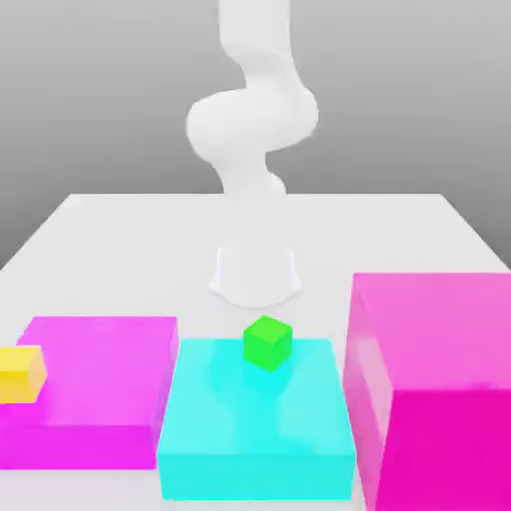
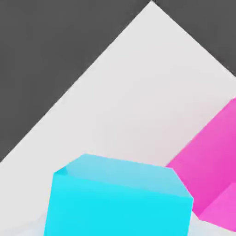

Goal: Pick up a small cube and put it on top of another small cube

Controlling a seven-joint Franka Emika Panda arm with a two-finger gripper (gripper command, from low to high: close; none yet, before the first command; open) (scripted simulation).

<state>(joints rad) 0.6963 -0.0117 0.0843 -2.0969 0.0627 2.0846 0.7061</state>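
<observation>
Cube [image 1: 267,343] — green — atop cyan block [image 1: 256,429]; bearing from gripper unclear

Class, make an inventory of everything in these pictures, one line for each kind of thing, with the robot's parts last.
Small green cube: one, green, on the cyan block
Small yellow block: one, yellow, on the purple block, exterior view's left
Wide cyan block: one, cyan, middle
Wide purple block: one, purple, left of the cyan
Large pink block: one, pink, exterior view's right
Pale table: one, white, beneath the blocks
Robot arm: one, white, behind the blocks
</observation>
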